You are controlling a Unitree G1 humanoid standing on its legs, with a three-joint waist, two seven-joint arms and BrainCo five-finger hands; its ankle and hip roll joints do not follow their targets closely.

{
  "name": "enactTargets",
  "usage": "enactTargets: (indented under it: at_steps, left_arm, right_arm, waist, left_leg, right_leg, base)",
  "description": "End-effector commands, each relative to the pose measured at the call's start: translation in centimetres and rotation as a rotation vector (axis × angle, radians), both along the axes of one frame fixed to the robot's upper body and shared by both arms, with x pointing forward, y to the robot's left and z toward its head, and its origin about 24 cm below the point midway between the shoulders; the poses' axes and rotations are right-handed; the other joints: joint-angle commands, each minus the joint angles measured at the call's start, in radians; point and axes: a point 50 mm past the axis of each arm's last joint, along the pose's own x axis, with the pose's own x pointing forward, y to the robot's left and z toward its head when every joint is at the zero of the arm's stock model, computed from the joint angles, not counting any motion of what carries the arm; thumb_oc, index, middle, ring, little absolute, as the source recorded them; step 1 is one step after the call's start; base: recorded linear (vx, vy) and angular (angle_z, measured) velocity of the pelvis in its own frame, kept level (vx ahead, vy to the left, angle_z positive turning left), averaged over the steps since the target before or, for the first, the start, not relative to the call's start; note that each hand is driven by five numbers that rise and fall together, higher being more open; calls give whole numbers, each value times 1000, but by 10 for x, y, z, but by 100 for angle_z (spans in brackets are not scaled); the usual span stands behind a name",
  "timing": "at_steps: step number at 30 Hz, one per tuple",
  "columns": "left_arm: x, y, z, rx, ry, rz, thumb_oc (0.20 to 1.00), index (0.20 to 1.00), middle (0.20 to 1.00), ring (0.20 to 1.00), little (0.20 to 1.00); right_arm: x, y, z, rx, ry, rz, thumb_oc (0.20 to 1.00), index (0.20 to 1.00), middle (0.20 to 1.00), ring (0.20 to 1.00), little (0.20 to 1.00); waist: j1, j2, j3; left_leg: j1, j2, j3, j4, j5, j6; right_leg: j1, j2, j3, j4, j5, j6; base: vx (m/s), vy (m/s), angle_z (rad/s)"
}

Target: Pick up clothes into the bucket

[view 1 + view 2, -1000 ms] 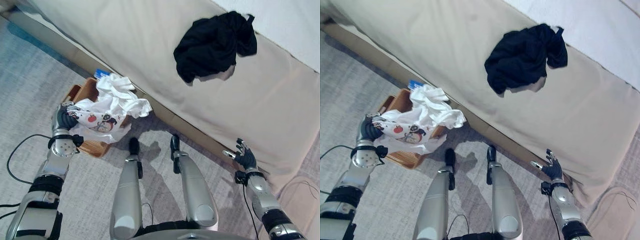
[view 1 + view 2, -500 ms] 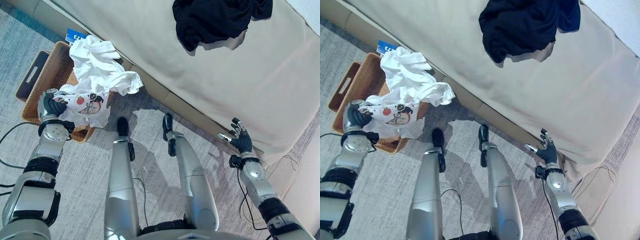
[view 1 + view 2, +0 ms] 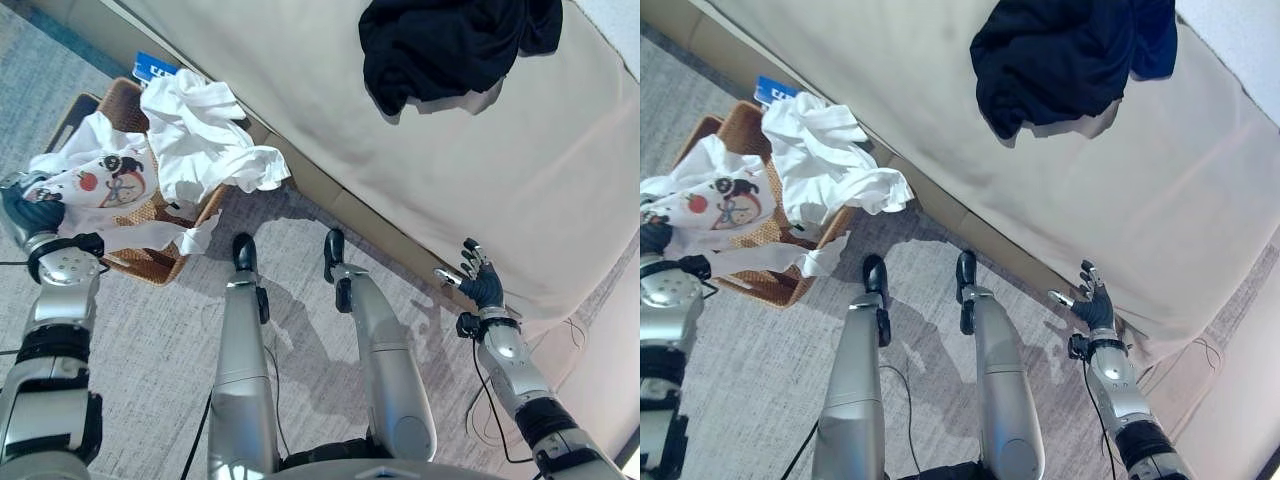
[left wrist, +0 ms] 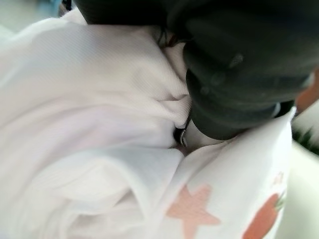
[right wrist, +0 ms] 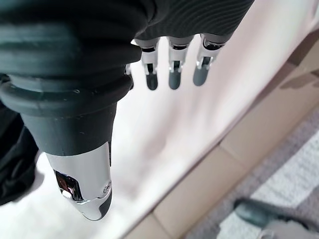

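Since half a second ago the left hand (image 3: 33, 215) has drawn out toward 9 o'clock, dragging the printed shirt (image 3: 100, 180) across the basket (image 3: 150, 262) so it now spreads over the near rim and trails a strip toward 4 o'clock. Its fingers are curled into the cloth, which bunches against them in the left wrist view, and the forearm runs straight down to 6 o'clock. A white shirt (image 3: 205, 140) is heaped over the basket's far edge. The right hand (image 3: 478, 285) hangs at 4 o'clock beside the bed (image 3: 330, 90), fingers straight and spread, holding nothing. A black garment (image 3: 450, 40) lies on the bed at 1 o'clock.
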Motion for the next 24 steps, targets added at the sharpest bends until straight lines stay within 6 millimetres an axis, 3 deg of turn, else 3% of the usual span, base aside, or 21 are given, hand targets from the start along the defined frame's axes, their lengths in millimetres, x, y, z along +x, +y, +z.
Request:
enactTargets:
  at_steps: [1, 4, 12, 20, 24]
  left_arm:
    - [-23, 20, 38, 102, -150, 106, 200, 200, 200, 200, 200]
    - [-38, 39, 48, 204, -56, 172, 200, 200, 200, 200, 200]
    - [-55, 57, 56, 292, 50, 235, 200, 200, 200, 200, 200]
    - [-63, 55, 62, 358, 55, 235, 200, 200, 200, 200, 200]
    - [-55, 44, 61, 336, 8, 166, 200, 200, 200, 200, 200]
  right_arm:
    - [-10, -14, 5, -10, -44, -25, 1000, 1000, 1000, 1000, 1000]
    - [-11, -18, 8, -29, -48, -19, 1000, 1000, 1000, 1000, 1000]
    - [-17, -26, 1, -40, -15, -44, 1000, 1000, 1000, 1000, 1000]
    - [-25, -33, -12, -43, 48, -87, 1000, 1000, 1000, 1000, 1000]
    - [-23, -32, -14, -39, 61, -78, 1000, 1000, 1000, 1000, 1000]
  waist:
    - [49, 34, -14]
    - [60, 62, -14]
    - [73, 94, -14]
    - [86, 124, -14]
    - [86, 133, -14]
  left_leg:
    - [56, -40, 11, -12, -64, 41]
    - [100, -46, 9, -72, -35, 33]
    - [183, -54, 5, -171, 11, 27]
    - [283, -61, 5, -245, 35, 32]
    - [320, -66, 5, -273, 42, 34]
  right_leg:
    - [58, -49, 6, -98, 38, 44]
    - [100, -58, 0, -136, 49, 44]
    - [172, -71, -7, -200, 74, 53]
    - [253, -83, -9, -232, 88, 61]
    - [280, -85, -9, -240, 89, 65]
  base:
    - [0, 0, 0]
    - [-21, -20, 9]
    - [-17, -8, 8]
    - [-3, -1, 6]
    - [0, 0, 0]
